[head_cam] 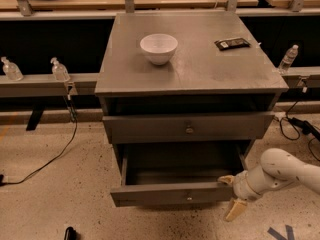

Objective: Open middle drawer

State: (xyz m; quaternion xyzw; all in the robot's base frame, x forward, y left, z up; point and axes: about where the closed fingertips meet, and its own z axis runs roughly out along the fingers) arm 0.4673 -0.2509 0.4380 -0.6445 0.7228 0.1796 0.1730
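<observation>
**A:** Where's the middle drawer (160, 195)?

**B:** It's pulled well out of the cabinet (200, 71). Its grey front sits forward of the drawer above (150, 128), and the inside looks dark and bare. The small round knob (189, 197) is at the middle of the front.

**A:** And the gripper (231, 195)?

**B:** Low on the right, at the right end of that pulled-out front. The white arm (285, 171) comes in from the right edge.

**A:** Is it clamped on anything?

**B:** No, its 2 tan fingers (235, 210) are spread apart. The upper one is at the top right corner of the front. The lower one points down toward the floor. I can't tell whether the upper one touches the front. Neither is near the knob.

**A:** What about the drawer above?

**B:** It sits further back, with its own knob in the middle.

**A:** Anything on top?

**B:** 1 white bowl (158, 48) left of centre and a flat dark packet (232, 43) at the back right, well apart. A clear bottle (59, 70) stands on the rail to the left.
</observation>
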